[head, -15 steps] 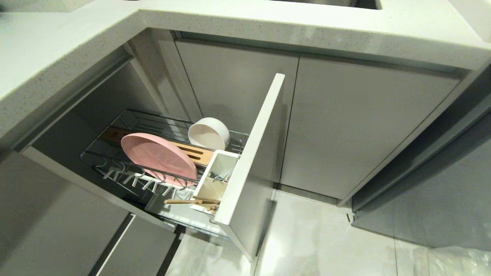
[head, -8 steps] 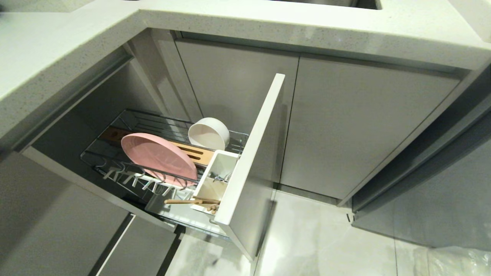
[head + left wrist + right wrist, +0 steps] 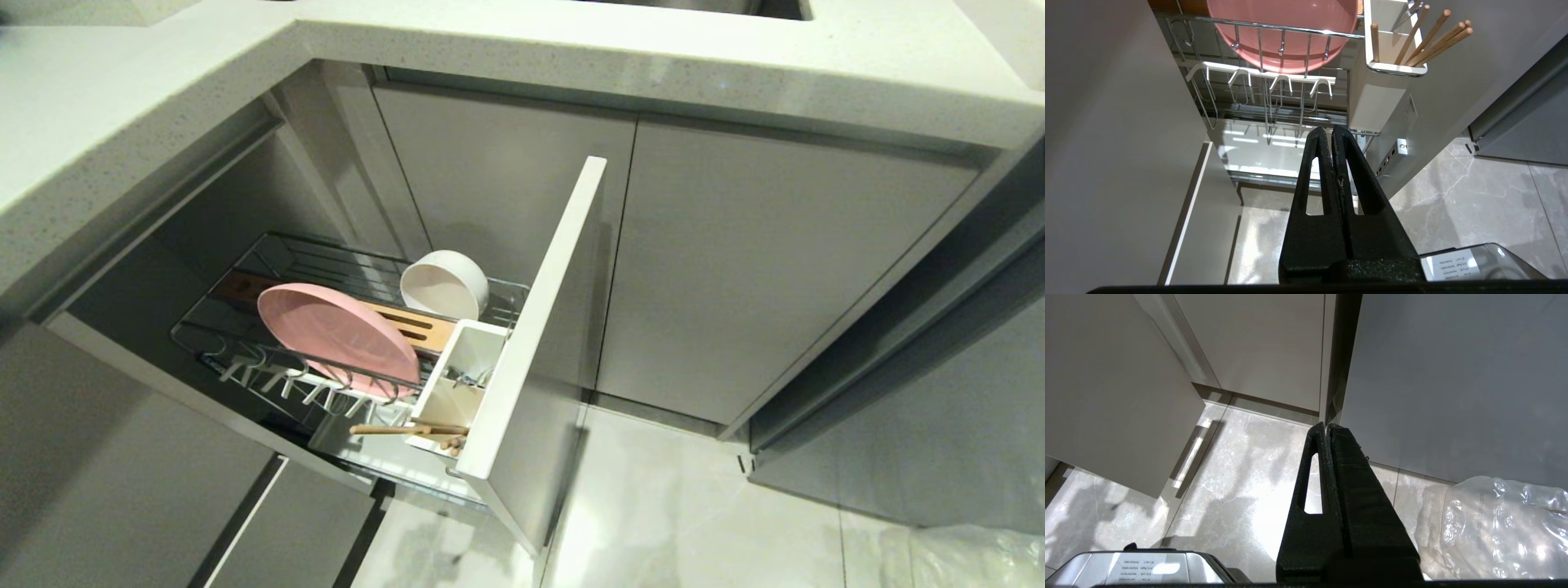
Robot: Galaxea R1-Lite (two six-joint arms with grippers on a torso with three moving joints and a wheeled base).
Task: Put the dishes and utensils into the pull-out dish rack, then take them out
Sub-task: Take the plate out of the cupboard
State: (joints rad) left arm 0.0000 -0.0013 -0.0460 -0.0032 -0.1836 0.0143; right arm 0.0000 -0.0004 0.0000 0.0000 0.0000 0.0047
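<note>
Black fingers of our left gripper [image 3: 1332,130] press together empty, below the pull-out dish rack [image 3: 1274,118]. Beyond them the pink plate [image 3: 1284,24] is cut off; chopsticks [image 3: 1433,38] fill the caddy [image 3: 1376,98]. Only our head view shows the cream-white bowl [image 3: 445,283]. Our right gripper [image 3: 1327,426], closed, faces floor.

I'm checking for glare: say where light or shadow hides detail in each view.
Head view: the cabinet recess behind the dish rack is in shadow. Left wrist view: bright reflections on the drip tray under the wires. Right wrist view: a washed-out patch on the floor.
</note>
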